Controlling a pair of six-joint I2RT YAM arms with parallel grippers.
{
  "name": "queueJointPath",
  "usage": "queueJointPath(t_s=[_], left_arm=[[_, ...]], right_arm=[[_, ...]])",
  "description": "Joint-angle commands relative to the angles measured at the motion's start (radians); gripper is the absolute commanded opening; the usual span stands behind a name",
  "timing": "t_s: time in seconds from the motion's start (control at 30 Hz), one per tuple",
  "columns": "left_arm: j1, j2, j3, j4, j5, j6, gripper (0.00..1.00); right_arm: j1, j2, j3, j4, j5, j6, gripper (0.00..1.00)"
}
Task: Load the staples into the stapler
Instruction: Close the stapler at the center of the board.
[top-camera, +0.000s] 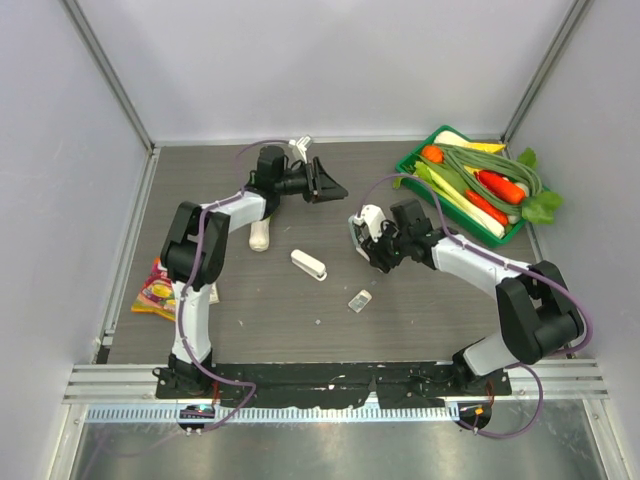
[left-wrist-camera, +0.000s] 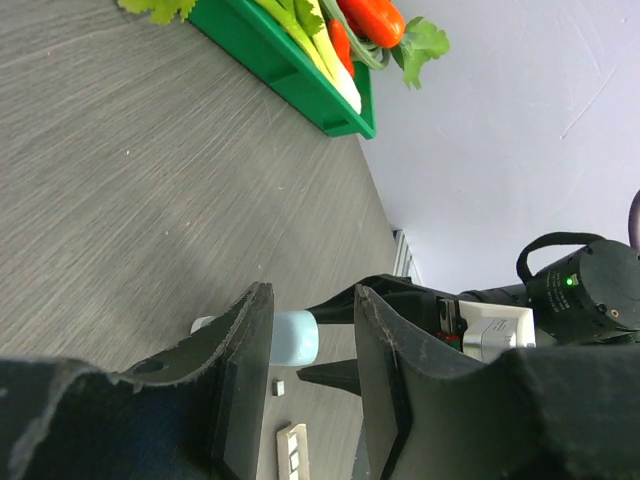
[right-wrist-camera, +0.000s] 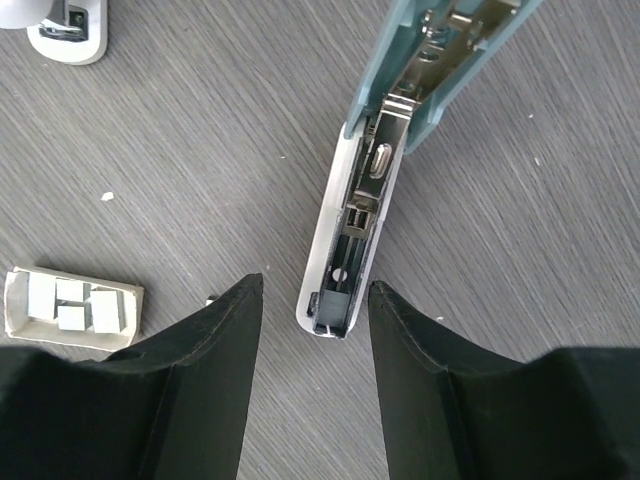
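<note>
Top external view: two robot arms reach over a dark grey wood-grain table (top-camera: 260, 330). The left end effector (top-camera: 330, 182) is toward the back of the table, turned sideways, with its two fingers spread apart and nothing between them. The right end effector (top-camera: 365, 245) is near the middle of the table, its fingers also spread and empty. The stapler (top-camera: 308, 264), small and white, lies on the table right under the right end effector. The staples (top-camera: 360, 300), a tiny box, lie near the stapler, toward the front edge and not touching it. A green tray (left-wrist-camera: 290, 85) of vegetables sits at the back right. Right wrist view: the stapler lies hinged open with its silvery channel showing. Its white near end is framed between the two dark fingers, and a blue-grey part runs off to the upper right. The box lies to the left, open, with pale pieces inside.
</note>
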Motion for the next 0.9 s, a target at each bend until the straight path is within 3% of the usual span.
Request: queueJointPath(t_s=[0.0, 0.3, 0.53, 0.87], left_arm=[[-0.007, -0.003, 0.051, 0.098, 0.032, -0.040, 0.41], [-0.037, 0.009, 0.040, 0.115, 0.028, -0.055, 0.41], [-0.055, 0.029, 0.051, 0.123, 0.023, -0.072, 0.40], [-0.070, 0.031, 0.042, 0.123, 0.020, -0.072, 0.40]], right_arm=[[-0.013, -0.024, -0.007, 0.069, 0.017, -0.003, 0.52], [-0.055, 0.021, -0.007, 0.052, 0.011, -0.010, 0.52], [-0.076, 0.033, 0.001, 0.014, -0.036, -0.026, 0.46], [-0.076, 0.012, 0.002, 0.009, -0.064, -0.018, 0.47]])
